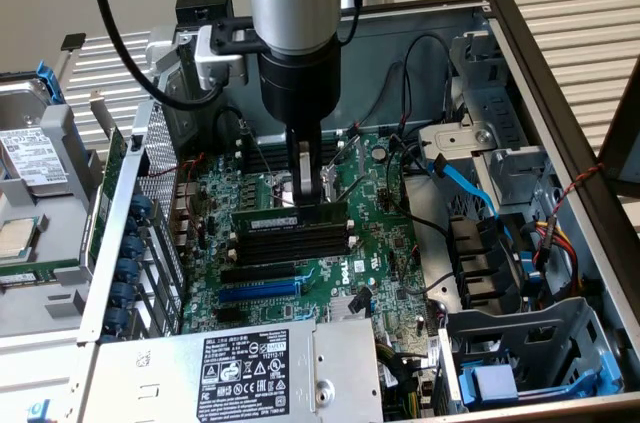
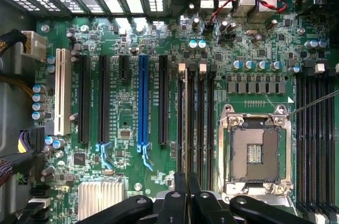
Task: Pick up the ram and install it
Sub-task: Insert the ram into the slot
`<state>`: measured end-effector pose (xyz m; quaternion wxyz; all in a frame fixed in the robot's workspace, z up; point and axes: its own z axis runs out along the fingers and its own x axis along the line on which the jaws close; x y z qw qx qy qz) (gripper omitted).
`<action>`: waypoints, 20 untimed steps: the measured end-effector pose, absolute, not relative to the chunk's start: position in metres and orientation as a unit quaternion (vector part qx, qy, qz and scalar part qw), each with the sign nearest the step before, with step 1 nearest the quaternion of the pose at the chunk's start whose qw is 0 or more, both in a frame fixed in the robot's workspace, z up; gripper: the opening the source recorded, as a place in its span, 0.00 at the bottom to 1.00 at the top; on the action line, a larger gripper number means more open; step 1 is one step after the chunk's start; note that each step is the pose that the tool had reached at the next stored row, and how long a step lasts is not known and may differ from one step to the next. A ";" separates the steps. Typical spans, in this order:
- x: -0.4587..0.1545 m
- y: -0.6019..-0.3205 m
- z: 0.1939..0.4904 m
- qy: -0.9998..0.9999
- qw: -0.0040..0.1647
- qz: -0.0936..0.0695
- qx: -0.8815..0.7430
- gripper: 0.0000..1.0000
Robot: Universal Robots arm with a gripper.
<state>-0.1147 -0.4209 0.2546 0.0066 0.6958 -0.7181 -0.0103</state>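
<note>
Gripper is down inside the open computer case, with its fingers pinched together on the ram at about mid-length. The ram is held on edge, lengthwise over the black memory slots, at the near side of the row. I can't tell whether it is touching a slot or just above it. In the wrist view the gripper sits over the slot group beside the processor socket.

Handling: the ram looks light, thin and stiff. It probably won't flex much, but it is fragile at the chips and the contact edge. Best hold is by the flat faces near the middle, as here, so both ends go down evenly. The smooth faces could slip or tilt under push-down force.

Surface: the green main board is hard, crowded with small parts, and lies flat in the case.

Room: tight. Black cables are just beyond the slots, with a blue cable on the exterior view's right. The blue slot and the power supply are on the near side. Metal case walls stand all around, so there is little sideways clearance and access is from above.
</note>
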 end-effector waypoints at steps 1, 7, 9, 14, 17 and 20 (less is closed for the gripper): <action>-0.115 -0.421 0.254 -0.718 0.007 -0.010 0.696 0.13; -0.115 -0.421 0.252 -0.718 0.007 -0.010 0.696 0.13; -0.115 -0.421 0.251 -0.718 0.007 -0.010 0.696 0.13; -0.115 -0.421 0.248 -0.718 0.007 -0.010 0.696 0.13; -0.115 -0.421 0.245 -0.718 0.007 -0.010 0.696 0.13; -0.115 -0.421 0.244 -0.718 0.007 -0.010 0.696 0.13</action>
